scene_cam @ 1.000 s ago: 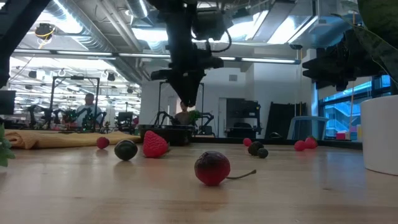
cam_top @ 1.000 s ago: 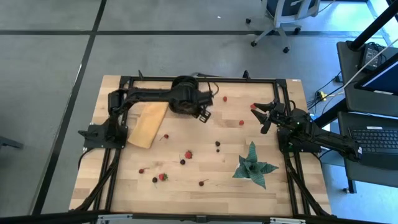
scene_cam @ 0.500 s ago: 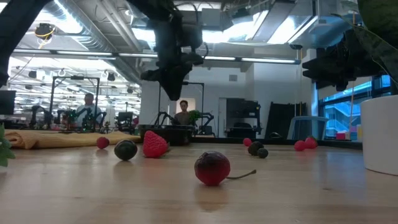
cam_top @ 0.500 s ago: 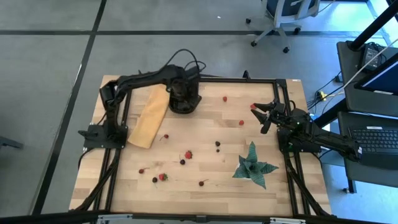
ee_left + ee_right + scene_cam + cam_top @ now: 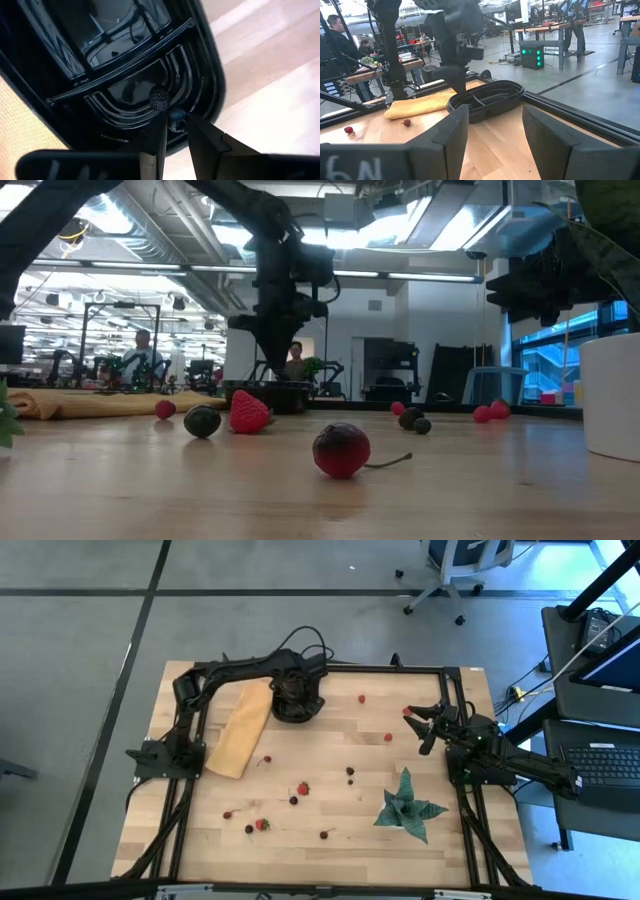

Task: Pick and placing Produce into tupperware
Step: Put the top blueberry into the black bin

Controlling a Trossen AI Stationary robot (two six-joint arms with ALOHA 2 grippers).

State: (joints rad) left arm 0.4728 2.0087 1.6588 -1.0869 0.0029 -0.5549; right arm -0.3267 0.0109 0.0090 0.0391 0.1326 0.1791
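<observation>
The black tupperware (image 5: 212, 75) stands at the table's far middle, next to a tan cloth (image 5: 240, 728). One dark berry (image 5: 159, 97) lies inside it. My left gripper (image 5: 176, 125) hangs above the tub's inside, pointing down and shut on a small dark berry (image 5: 176, 119). Strawberries (image 5: 303, 788) and dark berries (image 5: 350, 772) lie scattered on the wooden table. At the table's right edge my right gripper (image 5: 428, 725) waits, open and holding nothing. My left gripper pinches the small dark berry's two sides (image 5: 176, 119) between its fingertips. The fingers come from above, pointing down. The berry hangs clear above the tub's floor, near its rim.
A green spiky plant (image 5: 408, 805) stands at the near right. A red strawberry (image 5: 407, 711) lies just beyond my right gripper. More fruit (image 5: 341, 450) lies along the near half of the table. A black frame (image 5: 330, 667) runs along the far edge.
My left gripper has swung toward the table's far left, from beside the tupperware to above it, and has sunk slightly. It has stayed shut.
</observation>
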